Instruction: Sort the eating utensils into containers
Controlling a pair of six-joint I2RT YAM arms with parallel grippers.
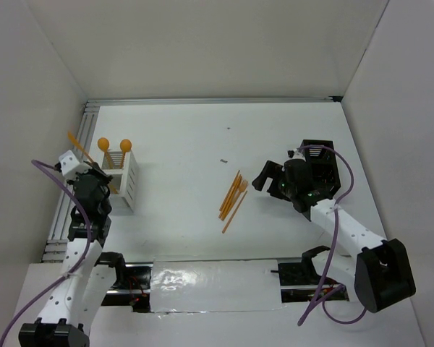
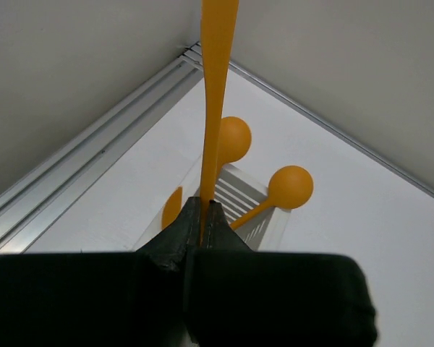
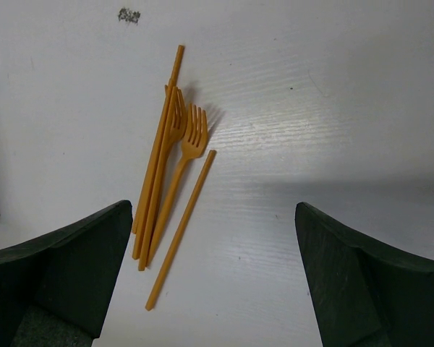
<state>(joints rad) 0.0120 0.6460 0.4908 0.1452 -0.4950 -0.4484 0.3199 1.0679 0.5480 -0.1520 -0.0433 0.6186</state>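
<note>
While the left gripper [image 2: 202, 211] pinches 1 thin orange utensil [image 2: 215, 87] tight by its lower end, the long part pointing away near the white caddy [image 1: 126, 184], we see 2 spoons [image 2: 291, 186] standing in its slots. The right gripper [image 3: 213, 278] hangs wide open and empty to the right of the loose pile [image 3: 166, 166] in the middle of the table [image 1: 181, 137]: 2 forks [image 3: 194, 134] among plain flat pieces, touching and overlapping. We judge them light, thin, springy and slick. Lying flat, they offer little edge, so a pinch across the middle of the outermost piece [image 3: 181, 228] looks safest.
</note>
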